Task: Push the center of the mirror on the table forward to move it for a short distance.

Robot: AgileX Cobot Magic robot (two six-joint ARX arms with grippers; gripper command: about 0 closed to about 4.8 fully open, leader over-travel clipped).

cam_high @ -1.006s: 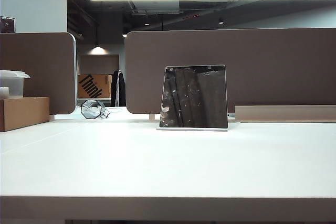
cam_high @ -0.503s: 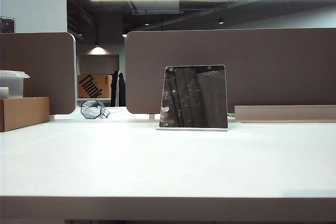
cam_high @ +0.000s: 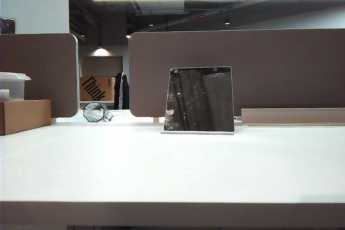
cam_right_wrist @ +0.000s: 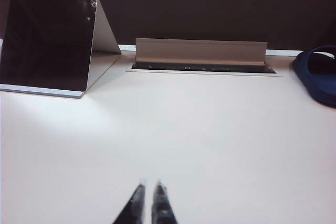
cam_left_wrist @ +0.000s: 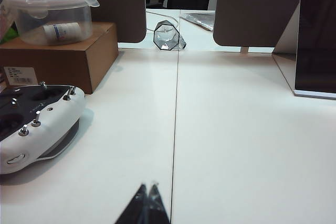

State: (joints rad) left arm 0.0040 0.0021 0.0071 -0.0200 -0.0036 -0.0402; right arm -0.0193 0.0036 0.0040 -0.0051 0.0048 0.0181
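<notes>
Mirror (cam_high: 199, 99) stands toward the back of the white surface (cam_high: 172, 171) in the exterior view, leaning back on its thin base plate just before the brown partition (cam_high: 237, 71); neither of my arms shows there.

Left wrist view: my left gripper (cam_left_wrist: 147, 203) hangs low over the surface with its fingertips pressed together, holding nothing. A white controller (cam_left_wrist: 34, 124) lies near it (beside a cardboard box (cam_left_wrist: 63, 56)), and the mirror sits well apart.

Right wrist view: my right gripper (cam_right_wrist: 148, 203) has its tips nearly together, a sliver between them, empty, well short of the mirror.
</notes>
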